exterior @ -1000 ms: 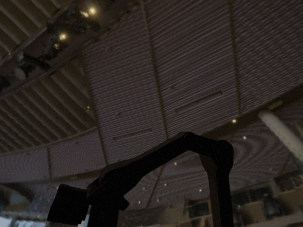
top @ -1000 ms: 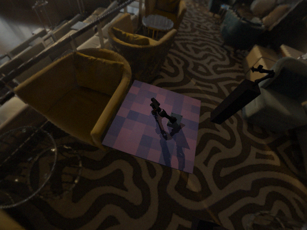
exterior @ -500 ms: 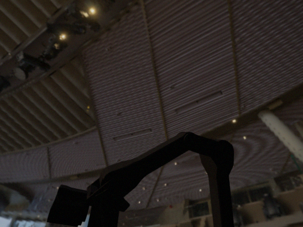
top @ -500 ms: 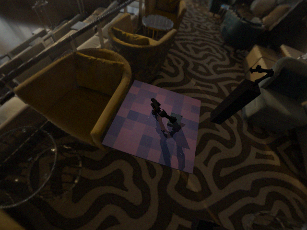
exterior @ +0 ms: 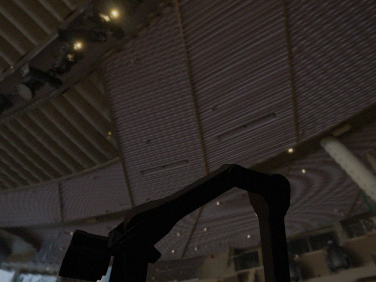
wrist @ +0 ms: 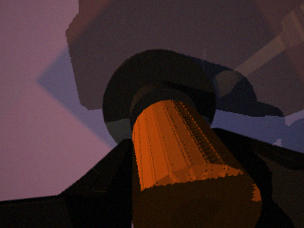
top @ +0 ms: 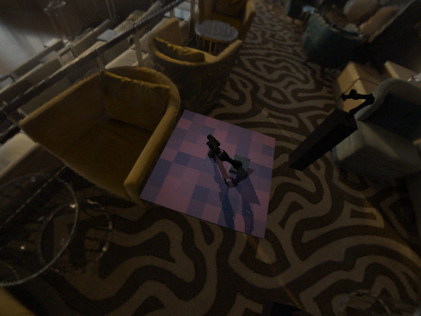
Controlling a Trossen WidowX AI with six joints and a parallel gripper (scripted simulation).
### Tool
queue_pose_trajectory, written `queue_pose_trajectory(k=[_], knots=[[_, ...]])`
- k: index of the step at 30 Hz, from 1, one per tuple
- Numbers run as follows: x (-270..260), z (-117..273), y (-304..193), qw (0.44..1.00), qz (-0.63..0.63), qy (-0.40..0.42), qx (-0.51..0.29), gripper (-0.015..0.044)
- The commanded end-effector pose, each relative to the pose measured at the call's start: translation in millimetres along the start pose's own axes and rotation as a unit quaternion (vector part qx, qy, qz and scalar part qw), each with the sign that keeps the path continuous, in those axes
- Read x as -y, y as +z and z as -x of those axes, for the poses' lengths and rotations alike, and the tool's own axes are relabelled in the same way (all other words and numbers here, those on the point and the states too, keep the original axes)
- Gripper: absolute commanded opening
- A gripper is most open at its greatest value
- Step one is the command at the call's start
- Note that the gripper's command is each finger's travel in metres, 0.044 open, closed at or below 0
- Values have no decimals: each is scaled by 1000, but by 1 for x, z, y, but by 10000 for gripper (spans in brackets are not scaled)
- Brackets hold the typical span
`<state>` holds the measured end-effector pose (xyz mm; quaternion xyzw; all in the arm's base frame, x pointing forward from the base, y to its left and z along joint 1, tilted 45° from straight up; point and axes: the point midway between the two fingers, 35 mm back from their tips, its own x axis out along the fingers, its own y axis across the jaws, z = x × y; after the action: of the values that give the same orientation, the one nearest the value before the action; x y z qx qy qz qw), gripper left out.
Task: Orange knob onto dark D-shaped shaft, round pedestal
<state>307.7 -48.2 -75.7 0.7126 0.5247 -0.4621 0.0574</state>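
The orange knob (wrist: 163, 142) has a ribbed side and stands between the dark fingers of my gripper (wrist: 171, 142) in the wrist view. My gripper is shut on it. The knob's far end is over the middle of the dark round pedestal (wrist: 114, 97). A dark raised round part shows just beyond that end. The D-shaped shaft is hidden, and I cannot tell whether a gap remains between knob and pedestal. In the top view the arm is small and dark, and the knob cannot be made out. The exterior view shows only the arm's dark outline, with no knob or pedestal.
The pink and blue checkered table (top: 176, 176) carries the arm and a grey plate (top: 243, 159) by it. Yellow armchairs (top: 102, 143) are beyond the table's left edge. A tall dark block (top: 323, 139) with a jointed black shape on top is to the right.
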Motion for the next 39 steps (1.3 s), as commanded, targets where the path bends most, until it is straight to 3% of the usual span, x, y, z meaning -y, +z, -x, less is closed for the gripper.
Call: queue_pose_trajectory(k=[1,14,39], knots=[[1,2,0,1000,-1,0,0,0],[-1,2,-1,994,-106,0,0,0],[0,0,-1,994,-106,0,0,0]])
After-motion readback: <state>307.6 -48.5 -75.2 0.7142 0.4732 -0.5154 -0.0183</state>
